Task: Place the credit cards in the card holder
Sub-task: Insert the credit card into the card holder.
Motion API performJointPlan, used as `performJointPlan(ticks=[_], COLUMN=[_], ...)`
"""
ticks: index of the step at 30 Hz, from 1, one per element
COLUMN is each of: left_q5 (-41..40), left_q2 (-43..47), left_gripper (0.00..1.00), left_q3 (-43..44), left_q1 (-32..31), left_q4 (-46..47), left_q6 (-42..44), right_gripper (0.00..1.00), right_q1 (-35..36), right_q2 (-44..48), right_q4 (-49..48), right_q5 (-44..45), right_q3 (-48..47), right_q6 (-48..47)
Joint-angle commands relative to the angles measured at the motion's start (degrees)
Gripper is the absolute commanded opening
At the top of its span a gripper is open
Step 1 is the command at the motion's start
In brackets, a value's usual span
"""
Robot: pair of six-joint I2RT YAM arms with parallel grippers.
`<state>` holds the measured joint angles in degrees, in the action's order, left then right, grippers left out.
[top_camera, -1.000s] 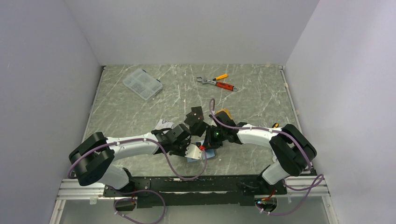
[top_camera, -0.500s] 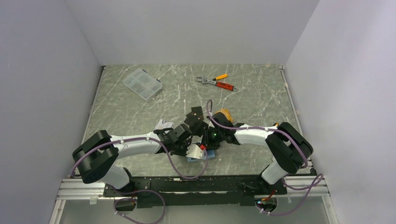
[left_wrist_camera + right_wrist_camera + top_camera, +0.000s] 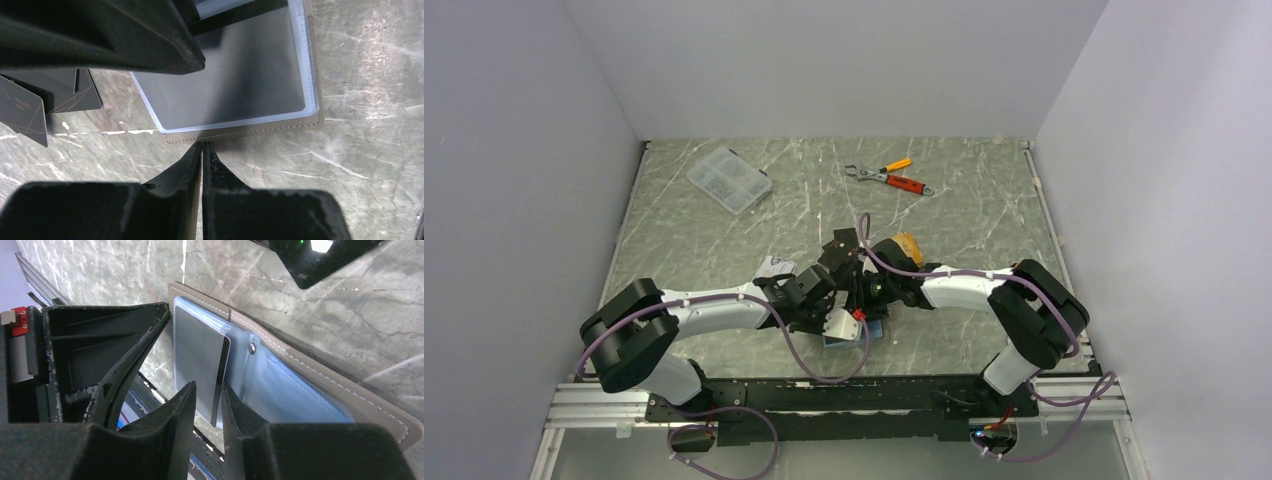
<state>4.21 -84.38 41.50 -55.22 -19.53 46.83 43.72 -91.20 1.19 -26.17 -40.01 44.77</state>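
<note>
The taupe card holder lies open near the table's front, its blue-grey lining up. My right gripper straddles a dark grey card that stands partly in a slot of the card holder; the jaws are slightly apart. My left gripper is shut and empty, its tips touching the card holder's stitched edge. Both grippers, left and right, meet over it. An orange-gold card, a black card and a silvery card lie on the table. Black cards show at left.
A clear plastic compartment box stands at the back left. An orange-handled wrench and pliers lie at the back centre. White walls close in the table on three sides.
My right gripper has moved a little left, onto the card holder. The left arm has barely moved.
</note>
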Motion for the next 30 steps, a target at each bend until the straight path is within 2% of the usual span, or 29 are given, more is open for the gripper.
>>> performJointPlan(ticks=[1, 5, 11, 17, 22, 30], left_q5=[0.6, 0.4, 0.1, 0.1, 0.3, 0.5], left_q2=[-0.8, -0.3, -0.2, -0.3, -0.7, -0.4], left_gripper=[0.1, 0.1, 0.09, 0.08, 0.08, 0.07], left_q3=[0.1, -0.5, -0.5, -0.1, 0.1, 0.3], left_q1=[-0.3, -0.3, -0.3, -0.3, -0.3, -0.3], left_q4=[1.0, 1.1, 1.0, 0.8, 0.8, 0.8], left_q6=[-0.7, -0.3, -0.4, -0.4, -0.6, -0.6], right_gripper=[0.3, 0.28, 0.08, 0.11, 0.0, 0.0], right_q1=[-0.4, -3.4, -3.9, -3.1, -2.2, 0.2], right_q2=[2.0, 4.9, 3.1, 1.9, 0.8, -1.1], right_q4=[-1.5, 0.2, 1.0, 2.3, 4.0, 4.5], right_q5=[-2.0, -1.7, -0.6, 1.4, 3.8, 5.6], right_q3=[-2.6, 0.5, 1.8, 0.9, -0.2, -1.7], right_q6=[-0.2, -0.6, -1.2, -1.8, -2.3, -2.3])
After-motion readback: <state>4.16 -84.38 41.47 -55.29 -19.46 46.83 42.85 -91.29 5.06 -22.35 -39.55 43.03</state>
